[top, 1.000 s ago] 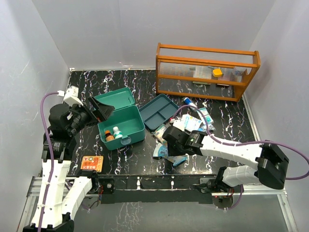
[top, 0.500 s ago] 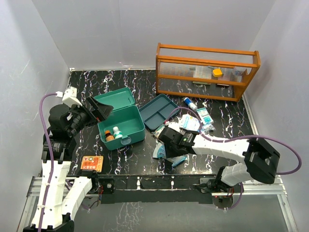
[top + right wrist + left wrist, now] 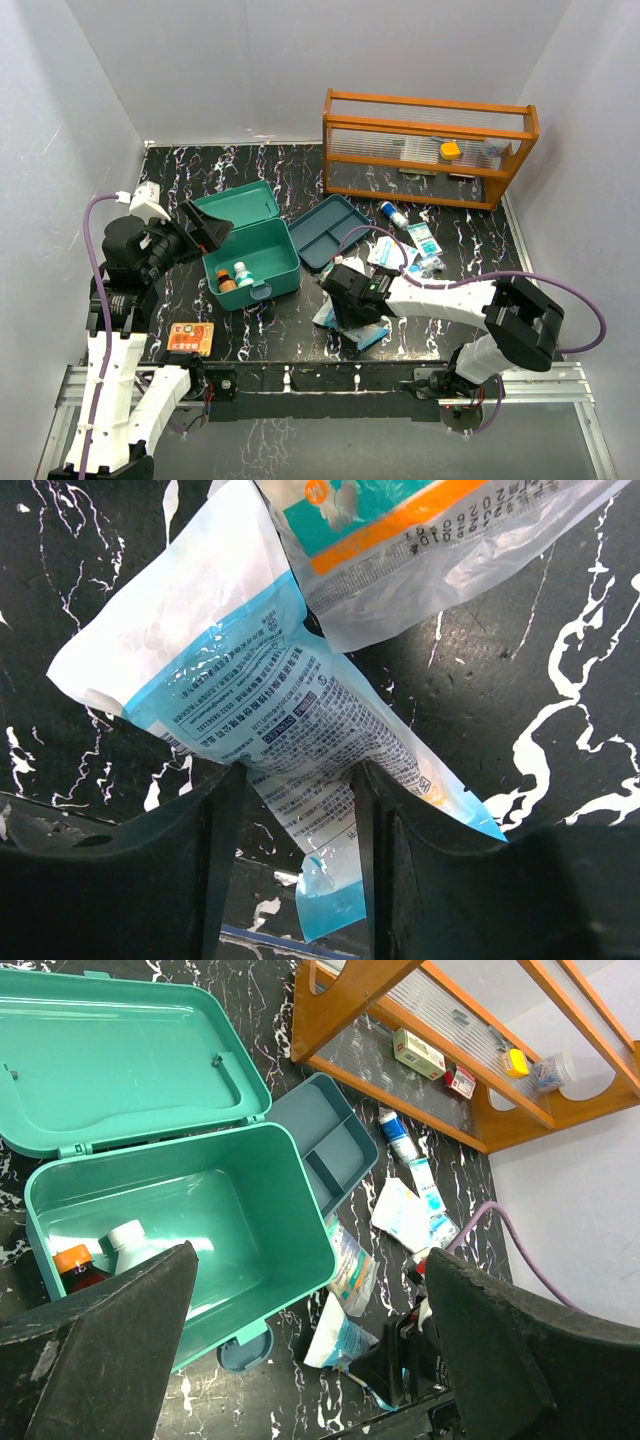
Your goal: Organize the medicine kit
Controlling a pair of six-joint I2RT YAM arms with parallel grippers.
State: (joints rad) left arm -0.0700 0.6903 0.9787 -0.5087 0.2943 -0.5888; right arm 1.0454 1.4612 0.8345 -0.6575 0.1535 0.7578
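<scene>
Right tool (image 3: 298,775) straddling pouch (image 3: 230,670), marbled tabletop (image 3: 480,680), white walls (image 3: 250,60)

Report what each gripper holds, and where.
Left gripper: nothing, jaws open. Right gripper straddles the blue-and-white sachet across its middle; an actual grip cannot be told.

A black marble-patterned tabletop with white veins (image 3: 250,170) fills the middle of the top view, closed in by plain pale grey walls: a back wall (image 3: 300,60) across the upper frame, a left wall (image 3: 50,150) and a right wall (image 3: 590,150) slanting down the sides. An orange wooden slatted rack (image 3: 430,103) stands at the upper right, against the back wall. A silver metal rail (image 3: 330,385) edges the table's near side, with grey floor (image 3: 330,445) along the bottom. The light is soft and even.
</scene>
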